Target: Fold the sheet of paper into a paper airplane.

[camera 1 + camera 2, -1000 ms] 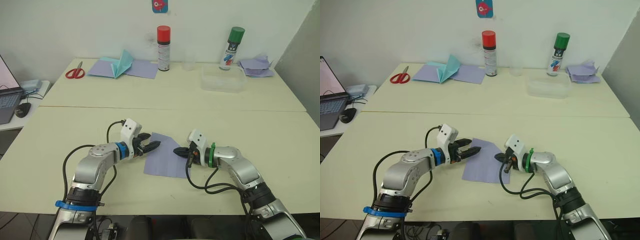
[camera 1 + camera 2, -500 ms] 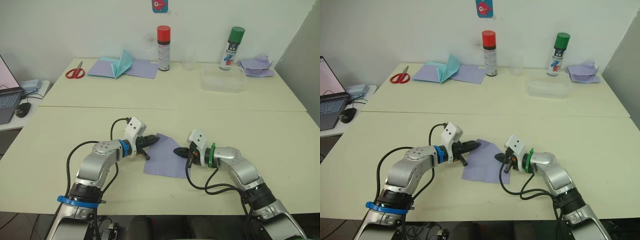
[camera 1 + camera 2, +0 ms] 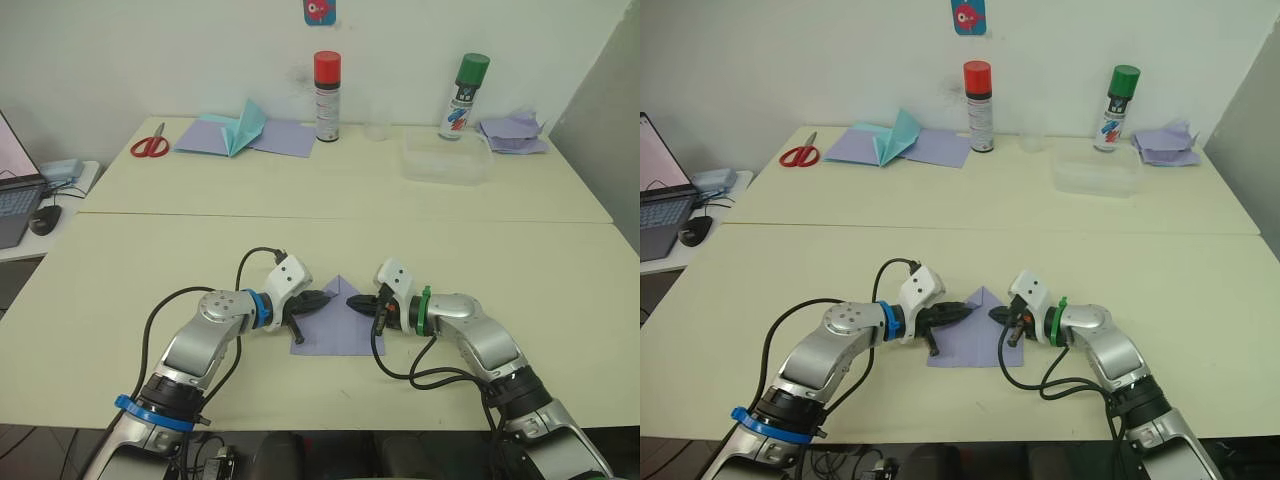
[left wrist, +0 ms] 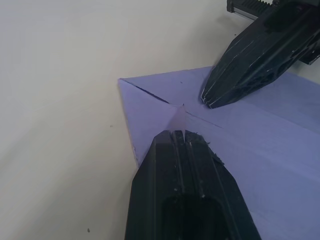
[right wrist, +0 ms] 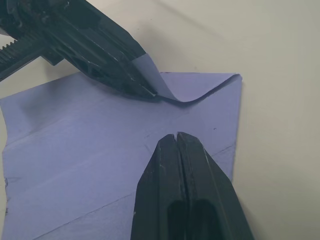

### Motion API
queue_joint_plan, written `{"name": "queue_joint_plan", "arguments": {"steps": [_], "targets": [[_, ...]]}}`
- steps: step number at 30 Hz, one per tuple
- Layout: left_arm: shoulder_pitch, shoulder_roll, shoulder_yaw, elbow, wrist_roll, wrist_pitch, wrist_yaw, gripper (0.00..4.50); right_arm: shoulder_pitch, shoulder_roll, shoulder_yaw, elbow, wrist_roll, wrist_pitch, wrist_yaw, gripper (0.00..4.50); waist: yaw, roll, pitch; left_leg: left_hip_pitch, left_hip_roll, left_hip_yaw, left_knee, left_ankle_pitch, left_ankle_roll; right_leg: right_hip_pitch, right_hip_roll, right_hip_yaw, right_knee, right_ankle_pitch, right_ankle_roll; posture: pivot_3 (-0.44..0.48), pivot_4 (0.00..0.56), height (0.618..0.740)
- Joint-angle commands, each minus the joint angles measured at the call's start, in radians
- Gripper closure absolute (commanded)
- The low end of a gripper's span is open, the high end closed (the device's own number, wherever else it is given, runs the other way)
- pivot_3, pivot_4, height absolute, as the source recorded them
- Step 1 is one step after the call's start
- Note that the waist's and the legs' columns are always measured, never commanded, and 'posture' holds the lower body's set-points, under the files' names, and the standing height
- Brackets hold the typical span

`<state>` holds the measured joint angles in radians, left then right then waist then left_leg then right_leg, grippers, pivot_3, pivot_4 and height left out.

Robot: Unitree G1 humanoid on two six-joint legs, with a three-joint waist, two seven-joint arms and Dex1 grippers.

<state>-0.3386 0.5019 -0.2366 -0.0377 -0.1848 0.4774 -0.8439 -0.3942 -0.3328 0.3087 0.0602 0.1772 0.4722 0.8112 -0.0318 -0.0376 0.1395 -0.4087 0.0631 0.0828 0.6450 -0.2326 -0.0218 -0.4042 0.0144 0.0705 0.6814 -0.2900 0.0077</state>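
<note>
The sheet of paper (image 3: pixel 339 322) lies flat at the near table's (image 3: pixel 120 280) front middle, its far end folded to a point. The right gripper (image 3: pixel 359 303), fingers together, is pressed on the sheet, likely pinning it. The left gripper (image 3: pixel 323 299), fingers pinching a curled-over corner flap, is folding it over toward the middle. Bare tabletop surrounds the sheet on every side.

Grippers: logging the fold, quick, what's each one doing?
Left gripper: shut, fingertips folding inward a pinched corner of the sheet of paper.
Right gripper: shut, resting on it.
</note>
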Motion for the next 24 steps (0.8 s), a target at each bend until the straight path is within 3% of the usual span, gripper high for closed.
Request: {"name": "queue_joint_plan", "arguments": {"steps": [1, 7, 15, 24], "targets": [[-0.016, -0.011, -0.023, 0.01, 0.021, -0.016, -0.003, 4.45, 0.015, -0.008, 0.023, 0.018, -0.026, 0.033, -0.006, 4.5, 0.0, 0.0, 0.0, 0.0, 0.0, 0.0, 0.0, 0.0, 0.0, 0.0, 0.0, 0.0, 0.0, 0.0, 0.0, 0.0, 0.15, 0.74], [-0.039, -0.001, -0.057, 0.06, 0.073, -0.044, -0.015, 4.45, 0.005, 0.007, -0.014, -0.008, 0.022, 0.044, 0.007, 4.5, 0.001, 0.0, 0.0, 0.0, 0.0, 0.0, 0.001, 0.0, 0.0, 0.0, 0.0, 0.0, 0.0, -0.002, 0.003, 0.0, 0.15, 0.74], [-0.04, 0.0, -0.057, 0.076, 0.081, -0.062, -0.034, 4.45, -0.084, 0.115, -0.123, 0.053, 0.09, 0.09, -0.075, 4.5, 0.003, 0.001, 0.001, -0.001, 0.0, 0.0, 0.001, 0.0, 0.0, 0.0, 0.0, 0.0, 0.0, -0.001, 0.002, 0.0, 0.15, 0.74], [-0.044, 0.001, -0.053, 0.087, 0.09, -0.071, -0.041, 4.45, -0.172, 0.15, -0.055, 0.247, 0.008, 0.01, -0.067, 4.5, 0.001, 0.001, 0.001, -0.001, -0.001, 0.0, 0.0, 0.0, 0.0, 0.0, 0.0, 0.0, 0.0, 0.0, 0.0, 0.0, 0.15, 0.74]]}}
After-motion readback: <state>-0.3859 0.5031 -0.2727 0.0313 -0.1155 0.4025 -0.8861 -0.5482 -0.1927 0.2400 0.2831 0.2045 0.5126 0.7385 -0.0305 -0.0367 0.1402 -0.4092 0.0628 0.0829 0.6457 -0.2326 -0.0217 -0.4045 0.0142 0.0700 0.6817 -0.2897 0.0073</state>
